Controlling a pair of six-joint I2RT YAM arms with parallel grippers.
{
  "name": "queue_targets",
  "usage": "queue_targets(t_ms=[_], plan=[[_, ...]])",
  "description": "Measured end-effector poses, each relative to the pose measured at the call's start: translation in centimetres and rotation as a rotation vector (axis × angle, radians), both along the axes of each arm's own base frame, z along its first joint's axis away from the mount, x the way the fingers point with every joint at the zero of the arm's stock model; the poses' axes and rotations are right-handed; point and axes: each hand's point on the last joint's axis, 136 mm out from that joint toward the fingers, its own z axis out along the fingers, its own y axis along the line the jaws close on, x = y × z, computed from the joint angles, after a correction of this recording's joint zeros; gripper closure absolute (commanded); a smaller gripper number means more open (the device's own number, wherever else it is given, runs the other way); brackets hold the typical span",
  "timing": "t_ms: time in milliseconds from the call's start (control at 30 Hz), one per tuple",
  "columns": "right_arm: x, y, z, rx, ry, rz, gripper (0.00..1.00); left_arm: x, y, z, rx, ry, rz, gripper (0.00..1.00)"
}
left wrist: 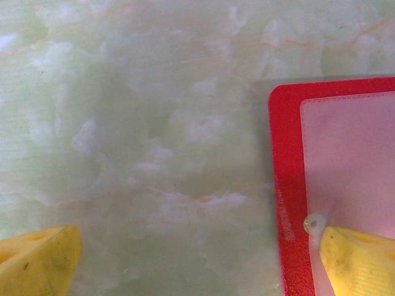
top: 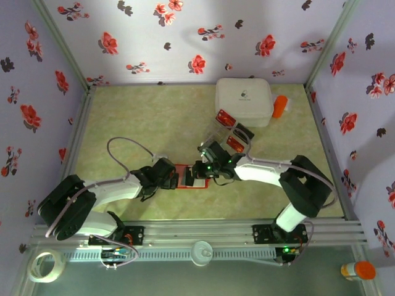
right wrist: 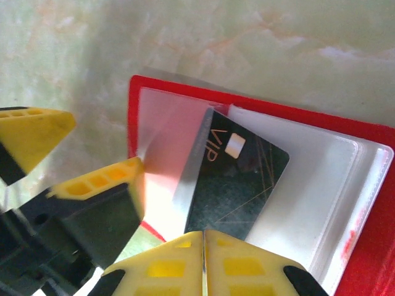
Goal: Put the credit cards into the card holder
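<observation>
The red card holder (top: 184,180) lies open on the table between my two grippers, its pale pockets up (right wrist: 321,185). A dark credit card (right wrist: 241,179) marked VIP lies slanted on it, its left edge under the raised clear pocket flap. My right gripper (right wrist: 204,236) is shut, its tips against the card's near edge. My left gripper (left wrist: 197,265) is open wide; one of its fingers (left wrist: 358,262) rests on the holder's pale pocket (left wrist: 349,160), the other hangs over bare table. Red credit cards (top: 226,118) sit in a clear tray behind.
A clear plastic tray (top: 232,132) stands just behind the right gripper, a white square box (top: 244,102) behind it and an orange object (top: 279,106) at the box's right. Floral walls enclose the table on three sides.
</observation>
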Motion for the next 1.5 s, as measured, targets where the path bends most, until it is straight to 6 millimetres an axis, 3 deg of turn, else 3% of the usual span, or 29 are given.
queue_targets(t_ms=[267,600,800,1000,1167,1500], plan=[[0.2,0.3,-3.3,-0.082,0.048,0.012,0.95,0.1,-0.1,0.0,-0.004,-0.003,0.0,0.0],[0.6,3.5,-3.5,-0.075,0.036,0.055,0.97,0.1,0.0,0.1,-0.002,-0.007,0.002,0.0],[0.6,3.4,-3.2,-0.076,0.033,0.053,0.96,0.1,0.1,1.5,-0.029,-0.033,0.005,0.0],[0.5,3.0,-1.4,-0.059,0.003,0.044,0.96,0.1,0.2,2.8,-0.065,-0.056,0.024,0.0],[0.6,2.9,-0.8,-0.05,-0.011,0.039,0.97,0.0,0.6,2.4,-0.057,-0.046,0.036,0.0],[0.5,2.7,-1.8,-0.071,0.003,0.037,0.98,-1.1,2.1,0.0,-0.007,0.003,0.062,0.0]])
